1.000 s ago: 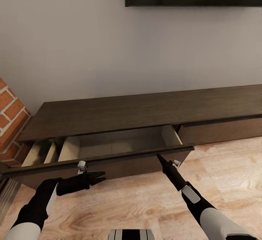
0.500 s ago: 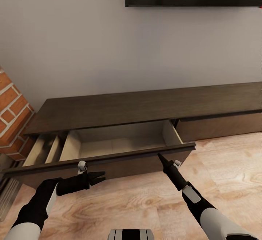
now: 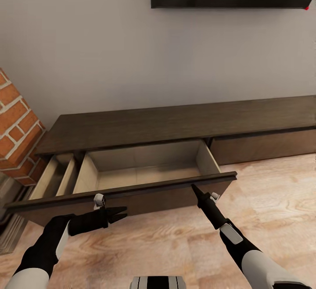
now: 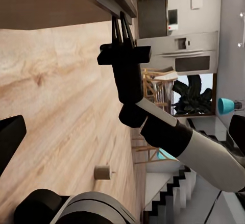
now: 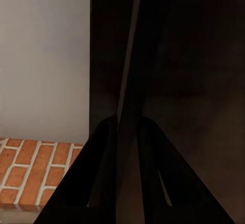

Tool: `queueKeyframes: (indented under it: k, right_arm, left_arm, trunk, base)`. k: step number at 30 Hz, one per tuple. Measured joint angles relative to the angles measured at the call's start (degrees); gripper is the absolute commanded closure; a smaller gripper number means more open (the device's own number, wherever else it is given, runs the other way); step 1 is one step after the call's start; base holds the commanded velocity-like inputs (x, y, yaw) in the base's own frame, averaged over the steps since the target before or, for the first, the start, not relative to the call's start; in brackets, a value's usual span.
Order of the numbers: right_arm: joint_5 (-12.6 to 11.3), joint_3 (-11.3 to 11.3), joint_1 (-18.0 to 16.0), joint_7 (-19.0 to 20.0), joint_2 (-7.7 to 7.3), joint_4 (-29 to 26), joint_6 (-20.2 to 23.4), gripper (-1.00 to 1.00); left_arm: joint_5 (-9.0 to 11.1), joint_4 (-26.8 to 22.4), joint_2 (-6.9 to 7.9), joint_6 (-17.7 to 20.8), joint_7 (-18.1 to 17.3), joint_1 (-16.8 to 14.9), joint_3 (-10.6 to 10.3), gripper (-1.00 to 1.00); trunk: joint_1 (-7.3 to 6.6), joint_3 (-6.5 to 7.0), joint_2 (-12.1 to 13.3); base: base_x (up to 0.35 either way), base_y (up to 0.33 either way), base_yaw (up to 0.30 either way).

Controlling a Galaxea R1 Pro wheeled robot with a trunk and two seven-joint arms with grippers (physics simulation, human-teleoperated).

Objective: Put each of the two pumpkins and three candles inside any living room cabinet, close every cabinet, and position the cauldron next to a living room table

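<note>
- Head view puts us in front of the cabinet, its wide drawer drawn out over the wood floor and bare inside; no pumpkins, candles or cauldron are in sight.
- Our right gripper has its fingers pinched on the top edge of the drawer front; the right wrist view confirms the thin panel edge clamped between both fingers.
- Our left gripper hangs just below the drawer front, fingers spread wide open, holding nothing.
- We judge the drawer open enough; any further pull should run straight back, level with the slides.
- We should part the fingers before lifting away, so the panel is not dragged sideways.
</note>
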Motion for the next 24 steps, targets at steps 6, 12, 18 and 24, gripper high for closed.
queueKeyframes:
  k: [6, 12, 18, 24]
  right_arm:
    - [-0.3, 0.1, 0.0, 0.0, 0.01, 0.1, 0.1, 1.0]
    - [-0.4, 0.0, 0.0, 0.0, 0.06, 0.1, 0.0, 1.0]
    - [-0.4, -0.3, -1.3, -0.2, 0.06, 1.7, -0.2, 1.0]
    - [1.4, -1.4, -1.8, -0.4, 0.07, 1.9, -0.3, 1.0]
  left_arm:
    - [0.0, 0.0, -0.01, 0.0, 0.0, 0.0, 0.0, -1.0]
    - [0.0, 0.0, -0.01, 0.0, 0.0, 0.0, 0.0, -1.0]
    - [0.0, 0.0, 0.04, 0.0, 0.0, 0.0, 0.0, -1.0]
    - [0.0, 0.0, 0.05, 0.0, 0.0, 0.0, 0.0, -1.0]
  trunk:
    - [-0.02, 0.0, 0.0]
    - [-0.01, 0.0, 0.0]
    - [0.0, 0.0, 0.0]
    - [0.0, 0.0, 0.0]
  base:
    - [-0.025, 0.0, 0.0]
    - [-0.029, 0.0, 0.0]
    - [-0.157, 0.0, 0.0]
    - [-0.017, 0.0, 0.0]
